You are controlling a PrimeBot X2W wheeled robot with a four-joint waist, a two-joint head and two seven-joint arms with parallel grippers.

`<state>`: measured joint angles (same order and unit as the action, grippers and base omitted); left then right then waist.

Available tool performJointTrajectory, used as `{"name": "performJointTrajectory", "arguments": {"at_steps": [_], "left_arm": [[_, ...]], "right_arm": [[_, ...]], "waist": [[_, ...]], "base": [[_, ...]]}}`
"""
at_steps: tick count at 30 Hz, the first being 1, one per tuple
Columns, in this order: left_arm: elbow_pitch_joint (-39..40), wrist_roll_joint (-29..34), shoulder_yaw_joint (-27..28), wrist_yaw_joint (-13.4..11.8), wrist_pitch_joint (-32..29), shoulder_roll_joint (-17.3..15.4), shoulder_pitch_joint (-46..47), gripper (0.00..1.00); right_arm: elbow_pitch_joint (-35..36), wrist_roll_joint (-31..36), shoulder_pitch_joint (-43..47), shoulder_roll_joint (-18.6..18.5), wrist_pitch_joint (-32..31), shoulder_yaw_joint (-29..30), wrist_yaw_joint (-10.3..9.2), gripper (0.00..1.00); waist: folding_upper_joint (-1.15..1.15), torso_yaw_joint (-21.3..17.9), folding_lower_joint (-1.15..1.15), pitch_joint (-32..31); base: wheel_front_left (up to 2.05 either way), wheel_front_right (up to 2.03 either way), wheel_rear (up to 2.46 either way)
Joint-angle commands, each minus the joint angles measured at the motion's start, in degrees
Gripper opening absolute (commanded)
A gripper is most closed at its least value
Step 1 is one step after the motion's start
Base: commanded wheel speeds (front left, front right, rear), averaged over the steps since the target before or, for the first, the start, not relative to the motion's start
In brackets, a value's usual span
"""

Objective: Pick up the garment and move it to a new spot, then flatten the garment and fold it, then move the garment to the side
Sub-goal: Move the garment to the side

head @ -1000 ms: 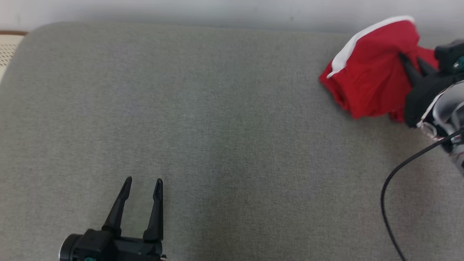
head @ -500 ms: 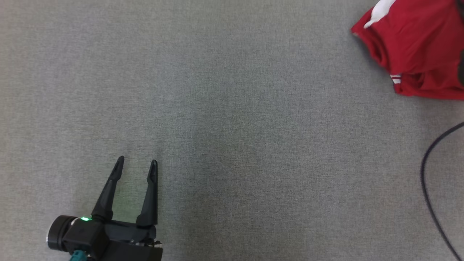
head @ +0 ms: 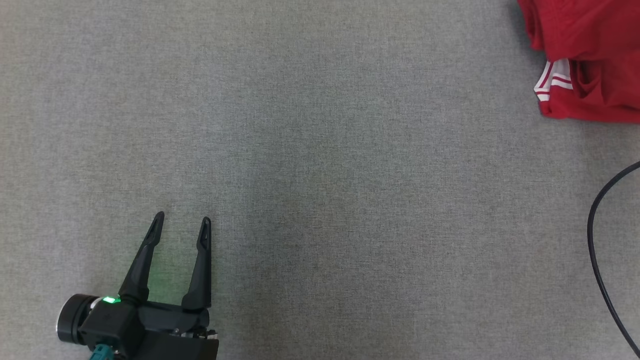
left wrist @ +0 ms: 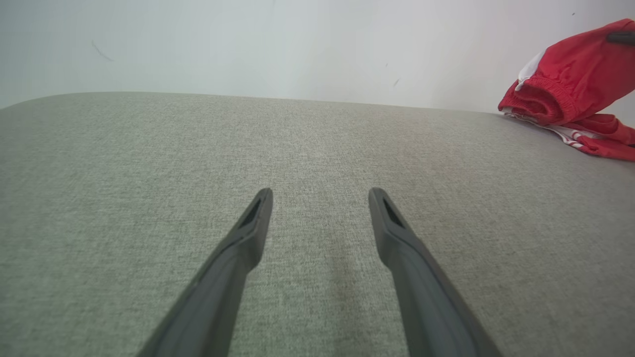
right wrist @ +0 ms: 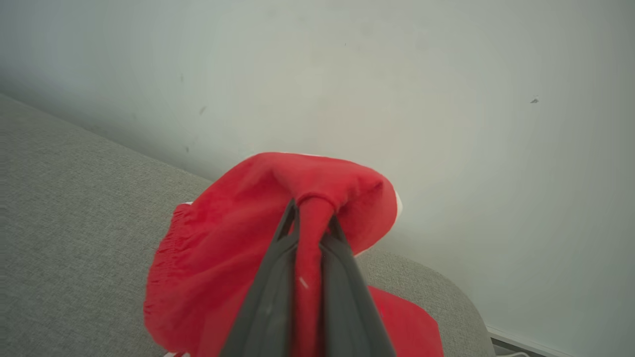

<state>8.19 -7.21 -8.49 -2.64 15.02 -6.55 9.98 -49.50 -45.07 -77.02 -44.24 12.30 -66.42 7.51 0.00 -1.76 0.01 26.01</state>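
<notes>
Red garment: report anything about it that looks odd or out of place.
Nothing damaged or spilled. The red garment is bunched, not flat, at the grey surface's far right: one fold is pinched between the right gripper's fingers and raised, the rest trails on the fabric. A black cable loops nearby.

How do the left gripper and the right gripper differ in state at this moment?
The left gripper is open; the right gripper is shut on the red garment. The left gripper holds nothing over the grey cushion; the right gripper holds up a bunched fold. Both have two long dark fingers.
</notes>
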Motion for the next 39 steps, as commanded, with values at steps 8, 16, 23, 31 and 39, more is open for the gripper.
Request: {"name": "performJointTrajectory", "arguments": {"at_steps": [8,16,23,31,39], "left_arm": [[-0.1,0.3,0.3,0.3,0.2,0.2,0.4,1.00],[-0.8,0.4,-0.1,0.5,0.2,0.7,0.6,1.00],[-1.5,0.4,0.5,0.6,0.2,0.8,0.7,1.00],[-1.7,0.2,0.8,1.0,0.2,0.8,0.1,1.00],[-1.4,0.6,0.9,1.1,0.2,0.6,0.0,1.00]], "right_arm": [[1.7,0.6,-4.0,0.0,2.6,-2.5,-0.02,0.00],[1.8,0.5,-2.8,0.4,3.0,-3.9,-0.02,0.00],[3.1,-4.4,0.6,-1.4,0.4,-6.2,-0.02,0.00],[5.8,-7.0,3.0,-6.3,-5.2,-6.9,-0.02,0.00],[6.3,-3.4,3.8,-9.0,-9.7,-7.0,-0.02,0.00]], "waist": [[0.00,-0.4,-0.01,0.0],[0.00,0.1,-0.01,0.3],[0.00,0.1,-0.01,-0.2],[0.00,-0.4,-0.01,-0.9],[0.00,-0.6,-0.01,-0.2]], "base": [[0.00,0.00,0.00],[0.00,0.00,0.00],[0.00,0.00,0.00],[0.00,0.00,0.00],[0.00,0.00,0.00]]}}
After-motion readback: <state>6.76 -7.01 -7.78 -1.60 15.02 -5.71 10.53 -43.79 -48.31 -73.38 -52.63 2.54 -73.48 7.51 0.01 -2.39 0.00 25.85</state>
